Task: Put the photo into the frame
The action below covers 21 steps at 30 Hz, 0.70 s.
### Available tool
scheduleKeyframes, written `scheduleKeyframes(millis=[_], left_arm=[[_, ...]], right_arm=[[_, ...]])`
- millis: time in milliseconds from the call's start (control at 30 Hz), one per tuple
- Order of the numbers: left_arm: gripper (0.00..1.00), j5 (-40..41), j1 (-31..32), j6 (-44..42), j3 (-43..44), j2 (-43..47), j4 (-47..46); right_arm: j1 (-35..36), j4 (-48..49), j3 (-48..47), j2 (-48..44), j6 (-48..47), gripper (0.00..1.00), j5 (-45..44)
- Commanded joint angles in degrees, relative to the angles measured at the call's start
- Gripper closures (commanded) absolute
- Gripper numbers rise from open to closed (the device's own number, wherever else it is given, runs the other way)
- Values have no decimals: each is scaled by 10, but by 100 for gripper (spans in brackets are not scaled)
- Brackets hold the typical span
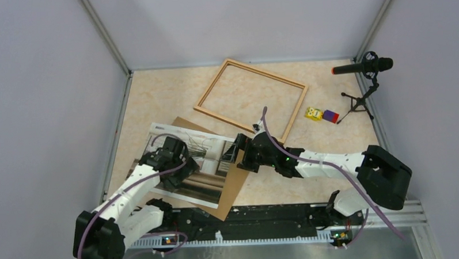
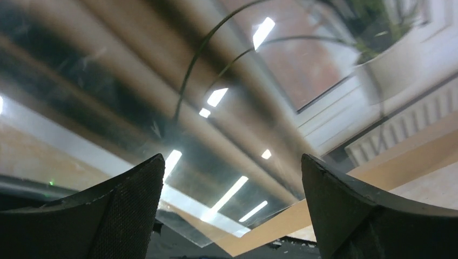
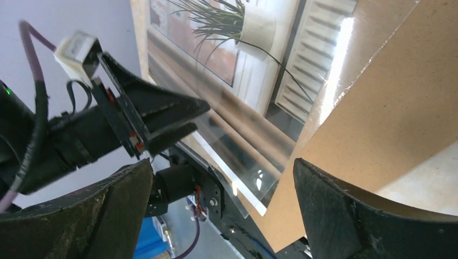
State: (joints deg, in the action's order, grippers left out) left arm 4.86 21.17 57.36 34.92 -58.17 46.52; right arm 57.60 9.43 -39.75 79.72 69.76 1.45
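The photo (image 1: 208, 150) lies flat at the near left, showing grass blades over beige and brown bands; a glossy clear sheet seems to cover it. It rests on a brown backing board (image 1: 232, 184). The light wood frame (image 1: 210, 86) lies empty further back, apart from both. My left gripper (image 1: 185, 165) hovers low over the photo (image 2: 243, 81), open with nothing between its fingers (image 2: 129, 210). From the right, my right gripper (image 1: 238, 152) stands open over the edge where the photo (image 3: 243, 97) meets the board (image 3: 399, 108), holding nothing. The left gripper (image 3: 162, 121) shows in the right wrist view.
A microphone on a small tripod (image 1: 363, 67) stands at the back right. A yellow toy (image 1: 313, 114) and a red-blue block (image 1: 330, 115) lie beside the frame. Walls close in the table on three sides, with the black mounting rail (image 1: 276, 217) in front.
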Motion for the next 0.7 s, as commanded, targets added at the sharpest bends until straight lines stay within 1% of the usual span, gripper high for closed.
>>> scheduleKeyframes(millis=[0,67,133,200,233,267,333,500,667], left_arm=[[2,-45,1,131,-59,90,37],[2,-36,1,142,-78,127,49],[2,-30,1,146,-83,151,60],[2,-26,1,141,-82,159,73],[1,-26,1,136,-81,158,75],[1,-25,1,125,-83,156,66],[1,-33,1,98,-96,147,21],[1,-65,1,91,-114,97,-60],[1,-96,2,88,-127,41,-125]], right_arm=[[-4,65,17,22,13,1,-22],[-21,93,29,37,8,1,0],[-39,98,28,56,-9,3,23],[-50,93,26,70,-12,3,34],[-53,108,34,75,-7,3,43],[-53,128,41,79,0,3,51],[-53,153,47,90,1,3,53],[-62,128,35,106,1,3,53],[-95,128,34,125,1,3,53]])
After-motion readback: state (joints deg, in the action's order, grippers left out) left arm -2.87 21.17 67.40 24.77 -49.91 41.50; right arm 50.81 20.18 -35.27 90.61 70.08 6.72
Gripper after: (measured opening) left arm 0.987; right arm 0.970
